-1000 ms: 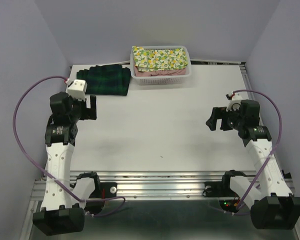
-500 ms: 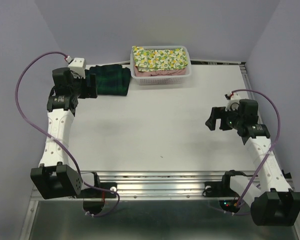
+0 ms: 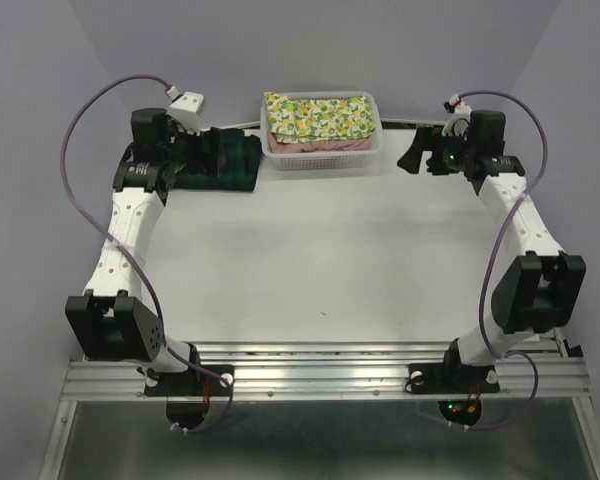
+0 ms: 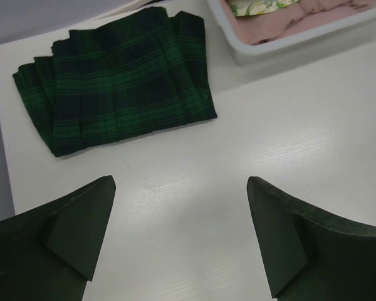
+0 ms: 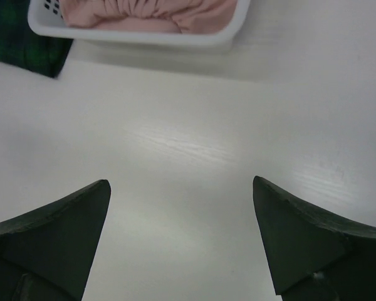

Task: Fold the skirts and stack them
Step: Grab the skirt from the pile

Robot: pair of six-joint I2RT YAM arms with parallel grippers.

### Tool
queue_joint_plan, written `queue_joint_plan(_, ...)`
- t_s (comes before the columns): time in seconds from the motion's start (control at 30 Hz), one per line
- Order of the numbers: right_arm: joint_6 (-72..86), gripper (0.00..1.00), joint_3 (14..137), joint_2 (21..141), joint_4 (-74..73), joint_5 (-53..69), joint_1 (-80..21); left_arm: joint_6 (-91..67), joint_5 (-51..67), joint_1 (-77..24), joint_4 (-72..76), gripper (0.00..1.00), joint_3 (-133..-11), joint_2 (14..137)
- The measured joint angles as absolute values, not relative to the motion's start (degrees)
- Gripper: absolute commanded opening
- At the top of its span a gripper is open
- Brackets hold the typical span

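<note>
Three skirts are in sight. The plaid skirt [image 3: 230, 160] lies folded flat on the tabletop [image 3: 320, 260] at its far left corner, just left of the basket and not touching it. The other two sit in the single white lattice basket [image 3: 320, 158] at the middle of the far edge: the lemon-print skirt [image 3: 318, 115] on top and the pink skirt [image 5: 150, 12] under it.

The top view shows the lemon print spread over the whole basket, with the pink only as a thin strip below it. The left wrist view shows the plaid skirt [image 4: 122, 78] almost whole, its pleats and layered left edge plain to see, plus one corner of the basket [image 4: 288, 47] with a scrap of lemon print [image 4: 257, 6] over pink cloth [image 4: 313, 22]. The right wrist view shows the basket's near wall [image 5: 150, 39] with gathered pink folds above it, and one corner of plaid [image 5: 22, 47] at the upper left; the lemon print does not appear there.

Two arms reach to the far edge. The left arm [image 3: 130, 220] holds the left jaws spread wide and empty above bare tabletop, just on the near side of the plaid skirt. The right arm [image 3: 515, 215] holds the right jaws spread wide and empty too, above bare tabletop just beside the basket's near right corner.
</note>
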State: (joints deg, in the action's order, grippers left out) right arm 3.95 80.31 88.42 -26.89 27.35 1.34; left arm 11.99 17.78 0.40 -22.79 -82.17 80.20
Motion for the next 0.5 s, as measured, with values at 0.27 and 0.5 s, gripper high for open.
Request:
queue_joint_plan(0.27, 7.77, 1.0, 85.49, 95.72, -22.17, 29.02, 0.38, 6.15, 15.0, -15.16, -18.37, 0.89, -115.18, 108.53)
queue_joint_plan(0.5, 7.99, 1.0, 79.66, 94.0, -21.61, 28.77, 0.38, 1.32, 6.5, -20.58, -13.89, 0.94, -138.47, 134.82)
